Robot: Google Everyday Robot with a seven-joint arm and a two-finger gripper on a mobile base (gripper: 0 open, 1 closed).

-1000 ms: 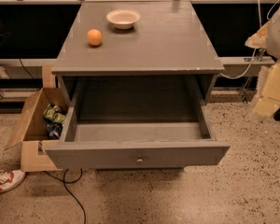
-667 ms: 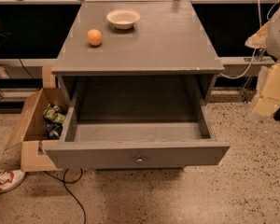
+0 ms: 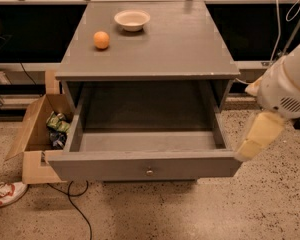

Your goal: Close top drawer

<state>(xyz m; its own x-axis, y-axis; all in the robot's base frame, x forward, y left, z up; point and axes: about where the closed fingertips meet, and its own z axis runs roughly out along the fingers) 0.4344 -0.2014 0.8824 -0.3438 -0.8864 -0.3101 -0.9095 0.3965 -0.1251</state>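
Note:
The top drawer [image 3: 145, 165] of the grey cabinet [image 3: 150, 44] is pulled far out. Its deep box looks empty, and its flat front panel has one small round metal knob [image 3: 149, 172] at the centre. My white arm [image 3: 285, 84] comes in from the right edge. My gripper [image 3: 251, 143], a cream-coloured end piece, hangs down from it just outside the drawer's right front corner. I cannot tell whether it touches the drawer.
An orange [image 3: 101, 39] and a white bowl [image 3: 132, 19] sit on the cabinet top. An open cardboard box [image 3: 34, 134] with packets stands on the floor at the left. A black cable [image 3: 75, 209] and a shoe [image 3: 2, 194] lie on the speckled floor.
My arm and gripper have moved left and down, from beside the cabinet's right side to the drawer's right front corner. The drawer is as far out as before.

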